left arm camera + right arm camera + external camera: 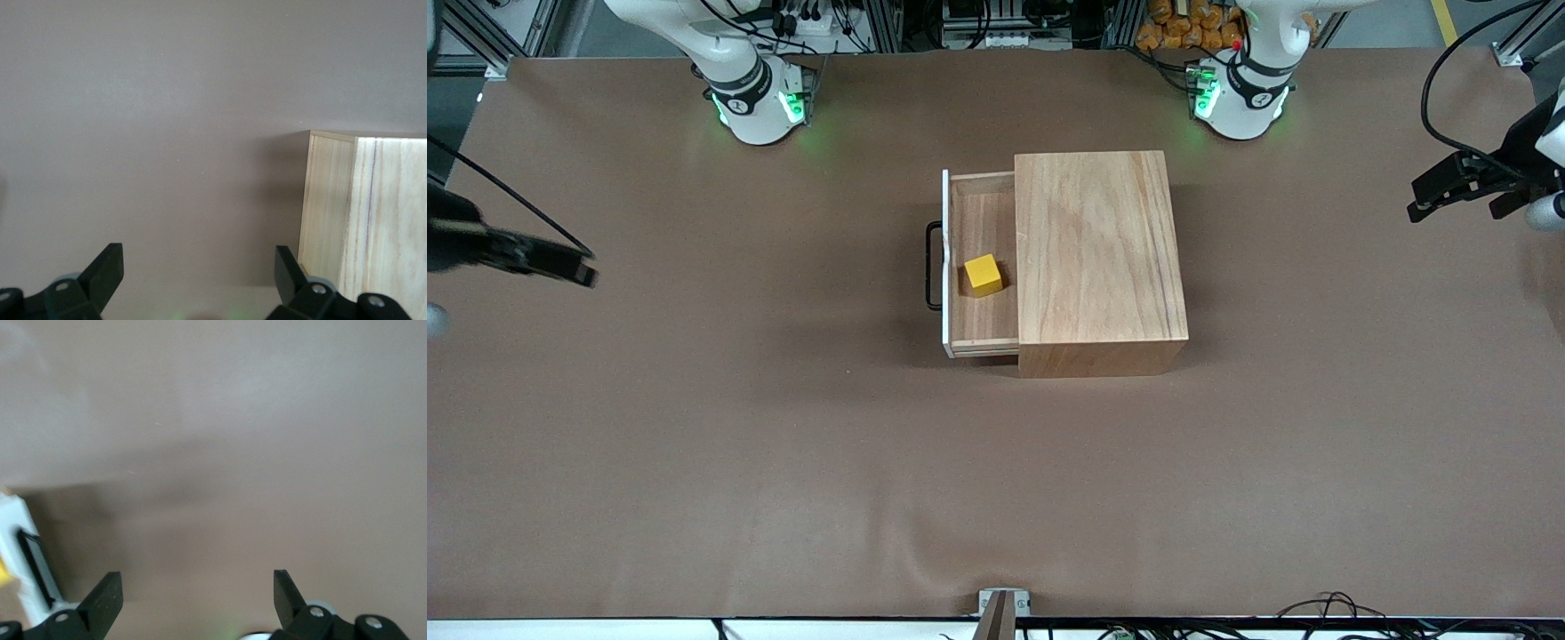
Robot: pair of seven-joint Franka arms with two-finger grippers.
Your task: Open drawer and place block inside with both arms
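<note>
The drawer (983,209) stands pulled out of the light wooden box (1098,258) toward the right arm's end of the table, its white front panel (945,267) and black wire handle (932,267) outward. The yellow block (983,275) lies in the drawer. My left gripper (1416,200) is open and empty above the table at the left arm's end, well away from the box; its wrist view (199,267) shows a corner of the box (373,220). My right gripper (578,267) is open and empty at the right arm's end; its wrist view (197,593) shows the drawer's front panel (17,540).
The brown table cover (783,444) spreads all round the box. The two green-lit arm bases (760,102) (1240,93) stand farther from the front camera than the box. Cables and frames lie along the table's edges.
</note>
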